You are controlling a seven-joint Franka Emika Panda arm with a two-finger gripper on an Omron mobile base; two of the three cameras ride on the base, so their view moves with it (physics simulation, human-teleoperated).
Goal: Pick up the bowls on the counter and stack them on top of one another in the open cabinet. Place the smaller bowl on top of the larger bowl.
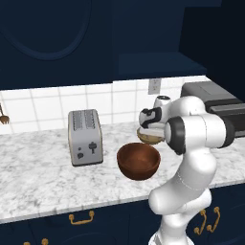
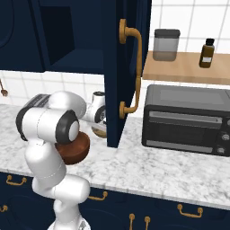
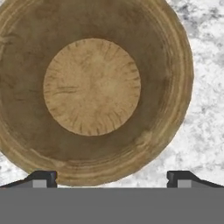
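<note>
**Claw hangs over the small bowl**

The claw (image 3: 112, 179) hangs right above the smaller bowl (image 3: 89, 87), its 2 tips spread wide apart and holding nothing. I think it sits there to drop down and grab the rim. That bowl rests on the tabletop (image 1: 38, 177), just behind the larger bowl (image 1: 138, 161). The open cabinet (image 1: 158, 64) waits above. I can read no words anywhere.

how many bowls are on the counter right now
2. The larger bowl, dark reddish-brown, sits near the counter's front edge, right of the toaster. The smaller bowl, light tan, sits behind it, under the gripper.
</note>
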